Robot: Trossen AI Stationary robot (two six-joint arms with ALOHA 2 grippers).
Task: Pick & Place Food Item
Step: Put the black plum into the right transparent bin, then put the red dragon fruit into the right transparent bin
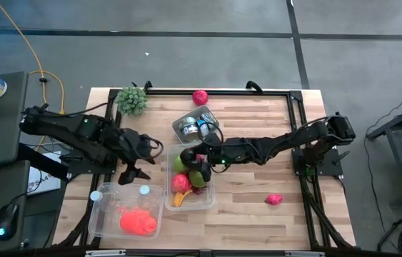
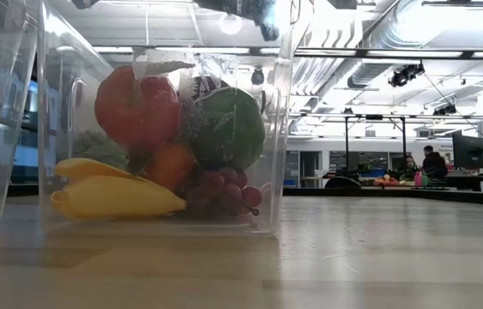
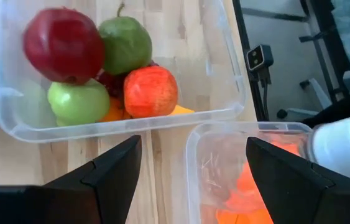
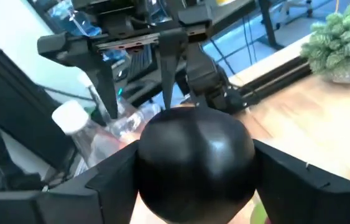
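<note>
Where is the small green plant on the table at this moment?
In the high view, the green plant stands at the table's far left corner, beyond the left gripper and left of the metal cans.

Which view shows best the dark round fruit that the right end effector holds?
The right wrist view: the dark round fruit fills the gap between the right end effector fingers. The high view shows it only as a small dark spot over the fruit bin; the left wrist and low views leave it uncertain.
</note>
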